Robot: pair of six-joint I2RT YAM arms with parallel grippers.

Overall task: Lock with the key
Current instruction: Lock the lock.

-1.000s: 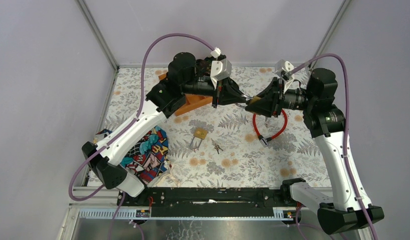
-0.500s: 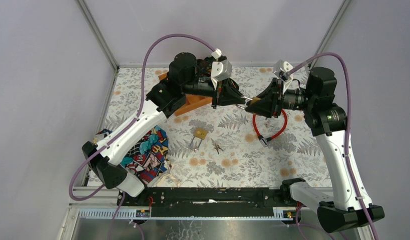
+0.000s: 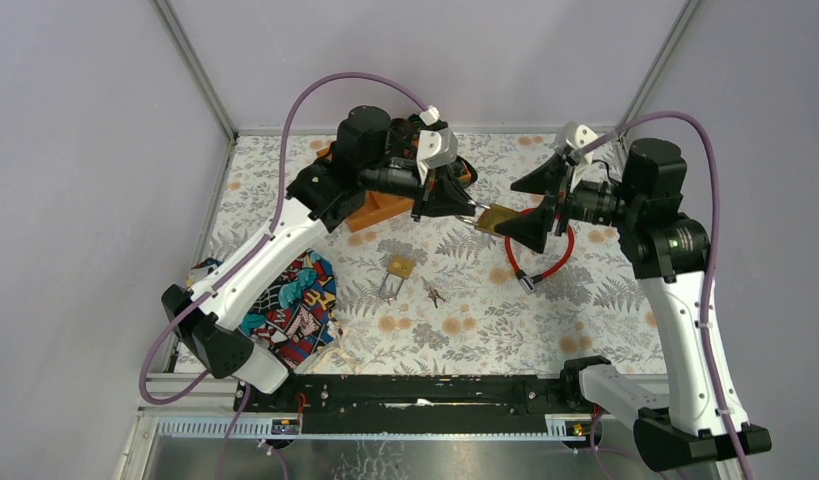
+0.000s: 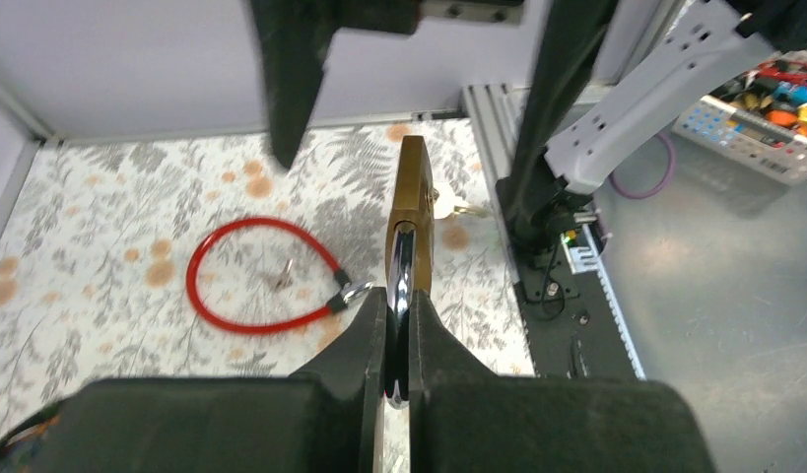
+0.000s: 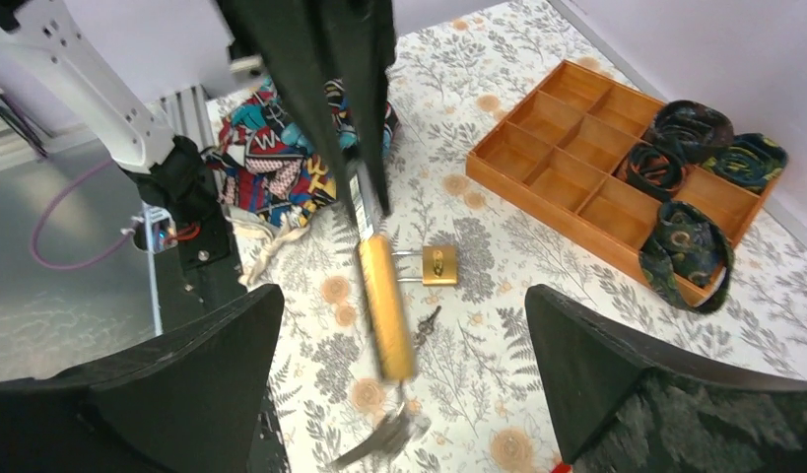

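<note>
Held aloft, a brass padlock [image 4: 412, 192] hung by its steel shackle [image 4: 401, 281] in the clenched left gripper [image 3: 472, 212], a silver key [image 4: 458, 207] in its base; the wide-open right gripper [image 3: 527, 210] apparently needed next to pinch and turn that key.

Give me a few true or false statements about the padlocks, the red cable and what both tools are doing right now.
The left tool is shut on the shackle of the held padlock. True.
The right tool is clamped on that padlock. False: its jaws stand wide open either side of it.
A second padlock lies on the table. True.
The red cable hangs from the right tool. False: it lies on the table.
</note>
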